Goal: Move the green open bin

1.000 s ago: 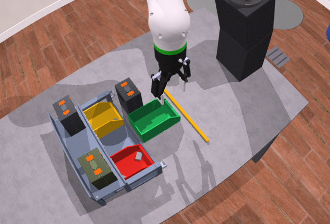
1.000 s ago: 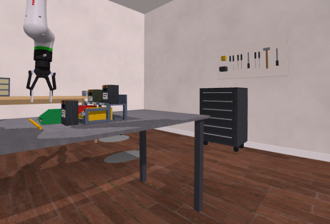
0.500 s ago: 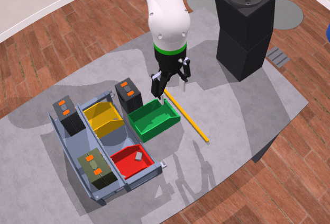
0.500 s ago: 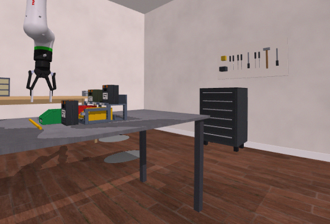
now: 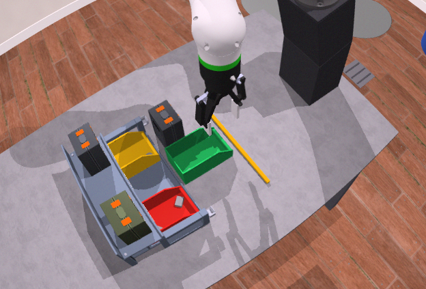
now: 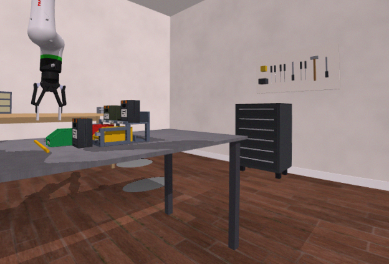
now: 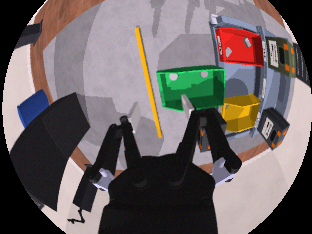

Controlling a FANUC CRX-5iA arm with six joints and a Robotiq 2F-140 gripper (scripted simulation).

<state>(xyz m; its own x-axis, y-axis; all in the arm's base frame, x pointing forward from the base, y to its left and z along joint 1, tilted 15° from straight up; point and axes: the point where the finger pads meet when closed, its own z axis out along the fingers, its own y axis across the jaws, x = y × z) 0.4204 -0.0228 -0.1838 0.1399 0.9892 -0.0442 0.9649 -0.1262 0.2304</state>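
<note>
The green bin (image 5: pixel 199 154) (image 6: pixel 61 137) (image 7: pixel 192 89) stands on its base on the table top (image 5: pixel 284 146), in front of the shelf (image 5: pixel 147 182) (image 7: pixel 240 81). It looks level. Its end is very close to the shelf's front edge; I cannot tell whether they touch. Two grey parts show inside it in the wrist view. My gripper (image 5: pixel 222 121) (image 6: pixel 48 116) (image 7: pixel 160 104) is open and empty, above the table, with one finger over the bin's side in the wrist view. The yellow bin (image 5: pixel 131 145) (image 7: pixel 242 115) and red bin (image 5: pixel 166 207) (image 7: pixel 237 46) stand level on the shelf, open fronts out.
A black case (image 5: pixel 166 125) (image 6: pixel 81 132) stands close beside the green bin. A yellow bar (image 5: pixel 242 148) (image 6: pixel 41 145) (image 7: pixel 148 81) lies before the bin's open front. Another black case (image 5: pixel 89 152) and an olive case (image 5: pixel 124 217) stand on the shelf's upper level.
</note>
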